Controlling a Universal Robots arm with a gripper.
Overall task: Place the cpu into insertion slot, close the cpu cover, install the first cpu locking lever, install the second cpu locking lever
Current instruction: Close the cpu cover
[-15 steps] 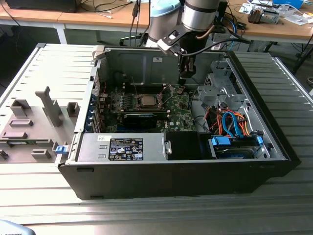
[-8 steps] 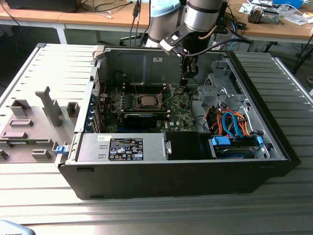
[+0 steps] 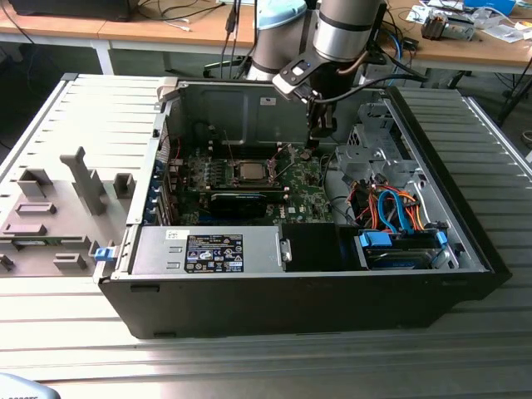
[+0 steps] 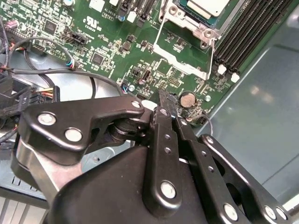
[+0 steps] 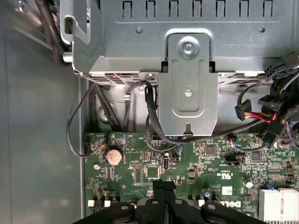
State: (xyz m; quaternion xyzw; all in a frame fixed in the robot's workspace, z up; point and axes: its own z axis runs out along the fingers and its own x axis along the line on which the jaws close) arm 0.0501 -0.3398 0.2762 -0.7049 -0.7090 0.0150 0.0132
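Slatted table (image 3: 249,366), open case (image 3: 291,307): gripper (image 3: 318,140) low over the board's (image 4: 107,42) rear edge.
Its fingers were pressed together, holding nothing visible, tips just above the board beside the coin cell (image 4: 188,99). The cpu (image 3: 249,170) sat in the slot (image 4: 204,32) mid-board, with the cover (image 4: 184,65) apparently swung open. Any downward drift could scrape components or snag nearby cables.

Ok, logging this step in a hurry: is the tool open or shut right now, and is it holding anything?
Tool: shut, with nothing seen held in it.
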